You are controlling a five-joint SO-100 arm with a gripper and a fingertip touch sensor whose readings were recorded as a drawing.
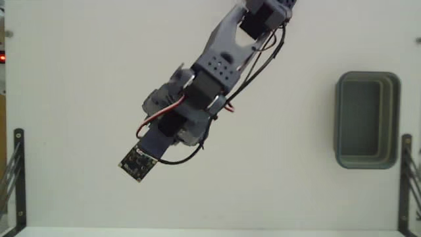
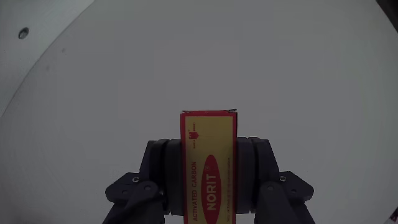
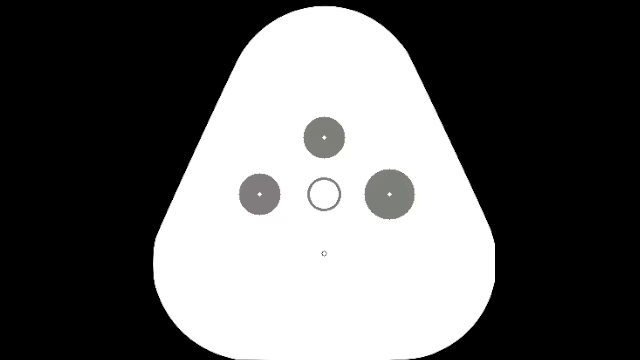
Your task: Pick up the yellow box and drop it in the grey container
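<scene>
At three o'clock from my gripper (image 1: pixel 172 113) in the fixed view, well apart: tub (image 1: pixel 395 118); jaws clamped on box (image 2: pixel 208 165), long axis pointing forward.

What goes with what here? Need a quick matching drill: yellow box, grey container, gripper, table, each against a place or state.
Things:
1. yellow box
2. grey container
3. gripper
4. table

Places or states:
A. empty, at the right in the fixed view
B. shut on a box
C. clamped between two dark fingers, red oval on its face
D. white surface under everything

Pairs: 1-C, 2-A, 3-B, 4-D
</scene>
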